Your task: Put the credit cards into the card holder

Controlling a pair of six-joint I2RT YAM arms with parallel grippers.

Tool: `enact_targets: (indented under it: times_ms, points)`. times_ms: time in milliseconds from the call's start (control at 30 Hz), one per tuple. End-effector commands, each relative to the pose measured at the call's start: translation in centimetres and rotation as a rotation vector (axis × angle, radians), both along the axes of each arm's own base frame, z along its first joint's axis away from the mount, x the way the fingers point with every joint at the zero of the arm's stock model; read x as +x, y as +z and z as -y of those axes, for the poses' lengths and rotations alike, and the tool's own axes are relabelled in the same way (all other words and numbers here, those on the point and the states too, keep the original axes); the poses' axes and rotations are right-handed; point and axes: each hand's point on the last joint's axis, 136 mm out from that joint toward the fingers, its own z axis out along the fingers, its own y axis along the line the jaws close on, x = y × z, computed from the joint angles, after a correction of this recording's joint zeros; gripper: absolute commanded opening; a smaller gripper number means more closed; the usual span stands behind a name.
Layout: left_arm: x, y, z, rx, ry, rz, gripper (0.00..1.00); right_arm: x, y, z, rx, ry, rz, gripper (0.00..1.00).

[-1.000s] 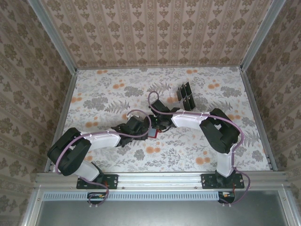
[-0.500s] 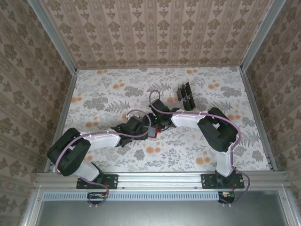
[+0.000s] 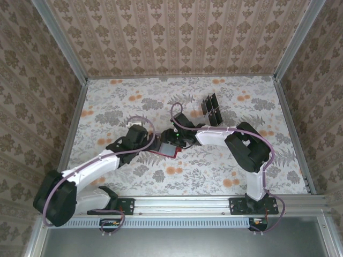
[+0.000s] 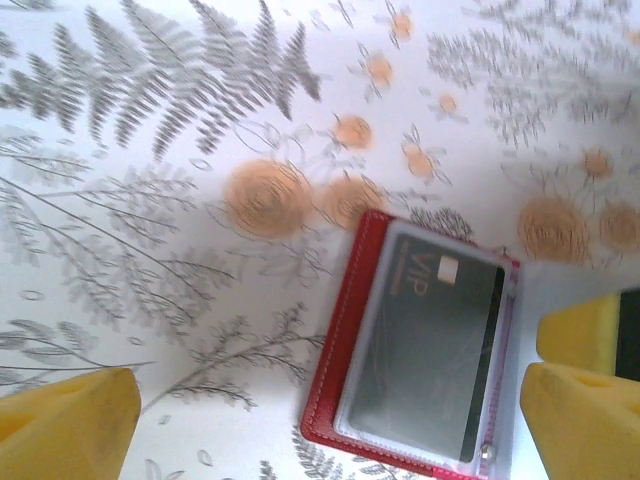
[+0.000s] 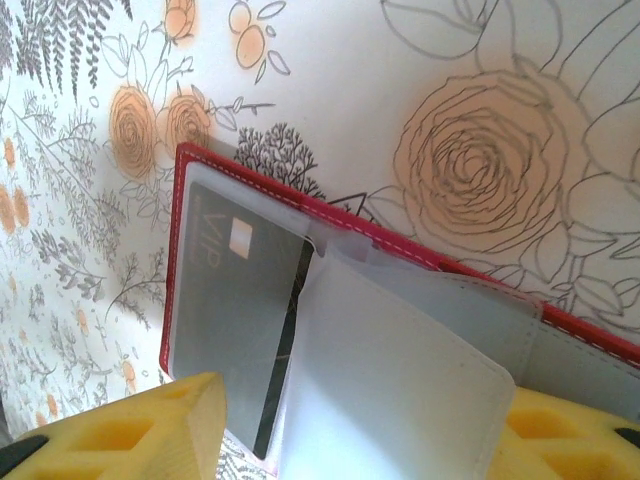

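The red card holder (image 3: 167,150) lies open on the flowered table, and one dark grey credit card (image 4: 430,350) marked VIP sits in its clear left pocket. My left gripper (image 4: 328,392) hovers open above the holder's left edge and holds nothing. My right gripper (image 5: 365,425) is open low over the holder (image 5: 190,250), with a pale pocket leaf (image 5: 400,370) standing up between its yellow fingers (image 5: 130,435). That card (image 5: 235,310) lies flat beside the leaf. One right finger (image 4: 590,335) shows at the holder's right edge. In the top view the left gripper (image 3: 149,141) is just left of the holder and the right gripper (image 3: 173,140) above it.
A clear slotted rack (image 3: 211,110) with several dark cards stands behind and to the right of the right gripper. Patterned walls and metal rails enclose the table (image 3: 118,101). Open table surface lies to the left and near the front.
The left arm has swung out to the left and its gripper has drawn back from the card holder, which now shows open on the table. The right arm has hardly moved.
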Motion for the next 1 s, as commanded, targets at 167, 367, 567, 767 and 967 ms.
enact_targets:
  times_ms: [167, 367, 567, 767, 967]
  points:
    - [-1.0, -1.2, -3.5, 0.015, 0.073, -0.046, 1.0, 0.0, 1.0, -3.6, 0.02, 0.076, -0.026, 0.58]
    - [-1.2, -1.5, -4.1, -0.001, 0.09, -0.044, 1.0, 0.0, 1.2, -5.5, 0.016, 0.099, -0.029, 0.58]
    - [-1.4, -1.8, -4.7, -0.01, 0.103, -0.051, 1.0, 0.2, -0.2, -6.9, -0.007, 0.111, -0.052, 0.58]
    - [-1.4, -2.0, -5.2, -0.01, 0.111, -0.055, 1.0, 0.3, -0.9, -7.6, 0.0, 0.128, -0.056, 0.58]
    - [-1.1, -2.5, -5.0, -0.011, 0.101, -0.065, 1.0, 0.9, 3.1, -8.0, 0.07, 0.169, 0.032, 0.59]
